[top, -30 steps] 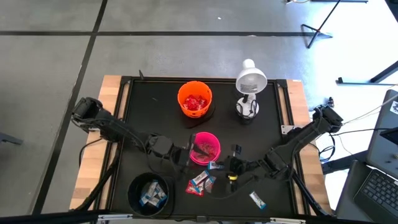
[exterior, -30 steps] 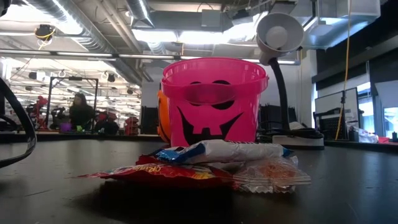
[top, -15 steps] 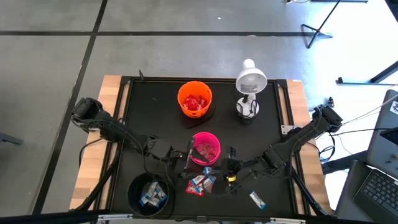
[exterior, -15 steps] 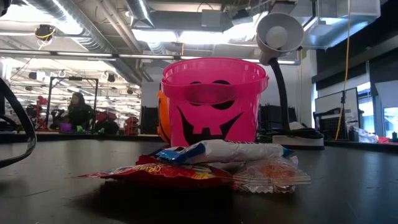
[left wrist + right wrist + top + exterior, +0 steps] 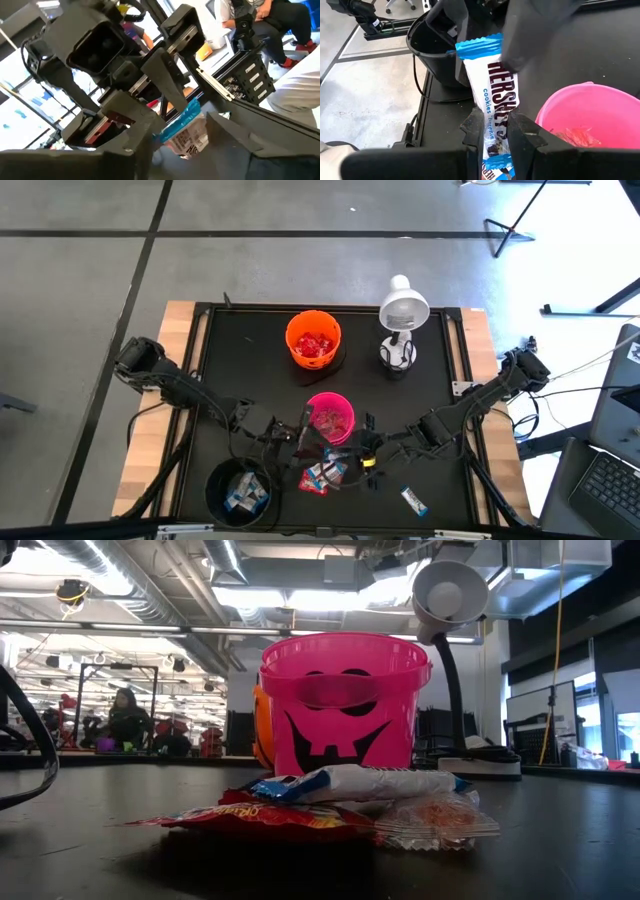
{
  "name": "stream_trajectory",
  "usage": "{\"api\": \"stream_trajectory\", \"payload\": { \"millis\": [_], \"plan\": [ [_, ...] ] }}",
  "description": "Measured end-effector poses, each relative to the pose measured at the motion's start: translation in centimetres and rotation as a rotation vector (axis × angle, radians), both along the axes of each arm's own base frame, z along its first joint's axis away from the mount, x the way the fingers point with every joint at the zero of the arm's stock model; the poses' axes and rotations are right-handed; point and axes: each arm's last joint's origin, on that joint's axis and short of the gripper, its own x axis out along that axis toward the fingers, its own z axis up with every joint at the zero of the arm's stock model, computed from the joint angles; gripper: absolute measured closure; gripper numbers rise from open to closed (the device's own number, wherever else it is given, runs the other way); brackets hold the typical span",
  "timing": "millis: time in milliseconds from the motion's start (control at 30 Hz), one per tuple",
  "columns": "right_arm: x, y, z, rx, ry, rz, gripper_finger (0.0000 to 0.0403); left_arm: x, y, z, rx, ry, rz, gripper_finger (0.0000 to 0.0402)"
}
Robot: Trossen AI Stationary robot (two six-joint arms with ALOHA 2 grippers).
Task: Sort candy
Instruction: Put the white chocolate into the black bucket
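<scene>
one blue-and-white bar [image 5: 496,112] is up off the table, pinched at one end, while a small candy pile [image 5: 323,473] and a stray piece [image 5: 413,500] sit near the table's front edge

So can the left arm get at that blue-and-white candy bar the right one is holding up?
Probably yes: the right gripper holds the candy bar in open air by the pink bowl, and the left gripper is already at its free end.
</scene>
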Motion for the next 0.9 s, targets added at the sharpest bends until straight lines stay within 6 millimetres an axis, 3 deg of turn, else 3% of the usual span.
{"api": "stream_trajectory", "payload": {
  "millis": [533, 900],
  "plan": [
    [-0.1, 0.2, 0.0, 0.014, 0.01, 0.026, 0.0343, -0.3, -0.6, -0.1, 0.036, -0.003, -0.006, 0.0391],
    [-0.1, 0.2, 0.7, 0.037, 0.032, 0.066, 0.0343, -0.9, -1.7, -0.1, 0.044, -0.003, 0.049, 0.04]
  ]
}}
